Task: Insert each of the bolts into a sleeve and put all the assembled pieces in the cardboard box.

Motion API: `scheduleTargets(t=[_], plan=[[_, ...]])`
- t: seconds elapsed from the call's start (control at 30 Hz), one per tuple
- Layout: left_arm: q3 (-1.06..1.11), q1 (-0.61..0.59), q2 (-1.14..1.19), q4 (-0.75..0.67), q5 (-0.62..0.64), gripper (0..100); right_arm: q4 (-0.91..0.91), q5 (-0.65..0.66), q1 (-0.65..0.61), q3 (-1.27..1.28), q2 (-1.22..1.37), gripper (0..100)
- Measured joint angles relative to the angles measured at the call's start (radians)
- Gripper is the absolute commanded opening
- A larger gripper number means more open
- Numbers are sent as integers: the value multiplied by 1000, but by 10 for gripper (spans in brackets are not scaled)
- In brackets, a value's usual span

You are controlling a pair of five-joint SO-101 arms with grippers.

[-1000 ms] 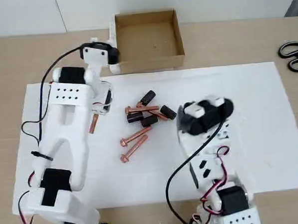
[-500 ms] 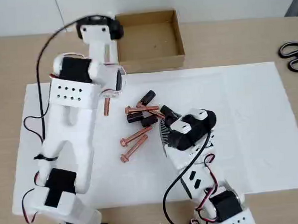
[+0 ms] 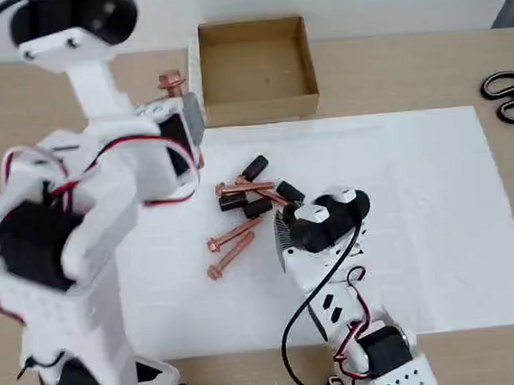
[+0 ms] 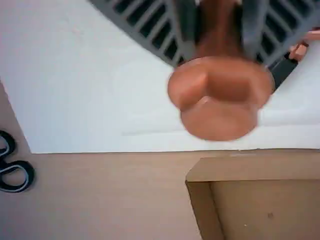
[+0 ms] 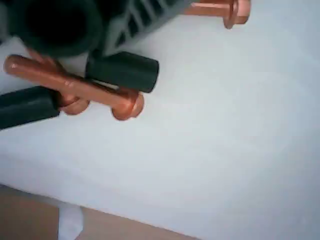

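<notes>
White paper (image 3: 431, 218) covers the table (image 3: 389, 73). My left gripper (image 4: 215, 22) has risen off it, pinching a bolt (image 4: 220, 95) by its shank, cardboard box (image 3: 307, 69) just beyond. My right gripper (image 3: 286, 218) has neared a sleeve (image 3: 290, 192), grip unclear; insertion seems next.

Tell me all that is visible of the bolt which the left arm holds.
The bolt looks like copper-coloured metal, with a hexagonal head on a round flange. Its shaft runs between the grey ribbed fingers of the left end effector, which is shut on it. The visible part carries no sleeve. It is held above the table, and in the high view its head shows just outside the left wall of the cardboard box.
</notes>
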Motion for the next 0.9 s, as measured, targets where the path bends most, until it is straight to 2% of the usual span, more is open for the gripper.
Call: scheduleTargets(t=[0.27, 0.47, 0.6, 0.73, 0.9], plan=[[195, 8, -157, -46, 2, 6, 0, 0, 0, 6, 0, 3], [315, 8, -419, -144, -144, 6, 0, 0, 0, 6, 0, 3], [499, 6, -568, -201, -167, 6, 0, 0, 2, 6, 0, 3], [810, 6, -637, -399, -167, 6, 0, 0, 0, 6, 0, 3], [1235, 12, -736, -796, -215, 6, 0, 0, 0, 44, 0, 3]])
